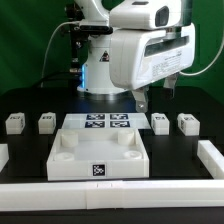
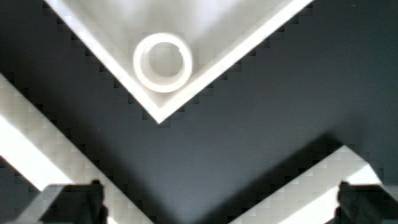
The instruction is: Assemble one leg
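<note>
Gripper [image 2: 217,206] fingers [image 2: 71,205] are standing apart with nothing between them, so the hand is hovering empty beside one sharp corner of the square top [image 2: 222,40]. The corner socket [image 2: 162,62] is lying almost straight below the wrist camera, which suggests the arm is lining up on the spot where a leg belongs rather than reaching for one. In the exterior view the front rail [image 1: 110,190] is lying nearest the camera. Just behind it the square top is sitting flat with its sockets facing up, presumably so that legs can go in from above. At twelve o'clock from the top's centre the marker board [image 1: 107,122] is lying flat. The leg [image 1: 160,122] closest to the gripper is sitting at about two o'clock, just beside that board and untouched. It is lying flat, its long axis apparently pointing towards the camera, with a dark tag seemingly facing up. Three other legs [image 1: 46,122] are sharing its row, one further out at two o'clock and two around ten. Farthest back, the robot base [image 1: 100,75] is rising at twelve.
</note>
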Robot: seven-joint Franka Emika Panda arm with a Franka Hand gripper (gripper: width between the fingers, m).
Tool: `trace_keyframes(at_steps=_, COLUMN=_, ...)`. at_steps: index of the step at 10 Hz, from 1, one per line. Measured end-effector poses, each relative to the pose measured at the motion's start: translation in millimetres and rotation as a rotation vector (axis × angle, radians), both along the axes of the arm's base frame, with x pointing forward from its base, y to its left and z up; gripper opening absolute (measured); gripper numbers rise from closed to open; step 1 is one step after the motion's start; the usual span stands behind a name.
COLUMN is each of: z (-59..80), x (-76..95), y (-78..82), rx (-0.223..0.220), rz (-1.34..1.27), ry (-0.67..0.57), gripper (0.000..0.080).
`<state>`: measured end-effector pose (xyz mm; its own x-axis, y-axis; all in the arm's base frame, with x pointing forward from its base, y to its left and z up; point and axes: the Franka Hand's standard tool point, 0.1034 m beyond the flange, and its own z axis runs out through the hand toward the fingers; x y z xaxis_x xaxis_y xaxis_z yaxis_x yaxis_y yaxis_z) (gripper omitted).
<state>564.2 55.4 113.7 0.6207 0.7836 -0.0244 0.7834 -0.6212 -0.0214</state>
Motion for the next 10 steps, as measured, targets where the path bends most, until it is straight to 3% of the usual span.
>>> trace_keyframes(at_steps=8, z=-0.1, x=0.0, y=0.0, rx=0.000, rz=0.000, ry=0.000, gripper=0.0650)
trace_keyframes(at_steps=10, z=-6.7, x=-7.7, y=-4.2, rx=0.002, rz=0.055, ry=0.008, gripper=0.0650)
